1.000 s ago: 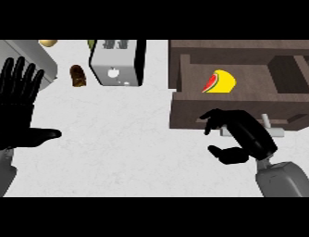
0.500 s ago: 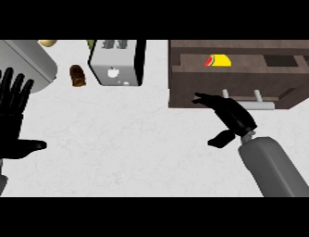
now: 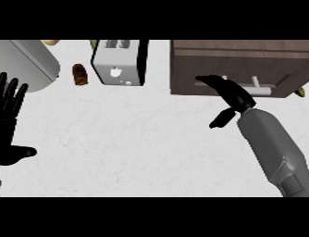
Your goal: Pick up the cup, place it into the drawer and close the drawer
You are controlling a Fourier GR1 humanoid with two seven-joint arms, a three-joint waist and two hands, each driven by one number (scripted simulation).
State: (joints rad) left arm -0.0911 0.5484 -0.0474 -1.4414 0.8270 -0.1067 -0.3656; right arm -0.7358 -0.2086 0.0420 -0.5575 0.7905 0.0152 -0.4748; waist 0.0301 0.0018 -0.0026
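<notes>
Closing step: right black hand (image 3: 229, 95), fingers extended, presses the dark wooden drawer (image 3: 253, 65) front; next, withdraw.

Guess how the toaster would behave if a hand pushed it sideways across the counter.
The toaster looks boxy and broad-based, so it would likely slide rather than tip. Its metal-looking shell suggests stiff and fairly heavy. The white counter looks smooth, so little should catch it.

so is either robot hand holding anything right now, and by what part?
Nothing is held. The right robot hand has straight fingers against the drawer front, curled round nothing. The left robot hand rests open at the left edge.
</notes>
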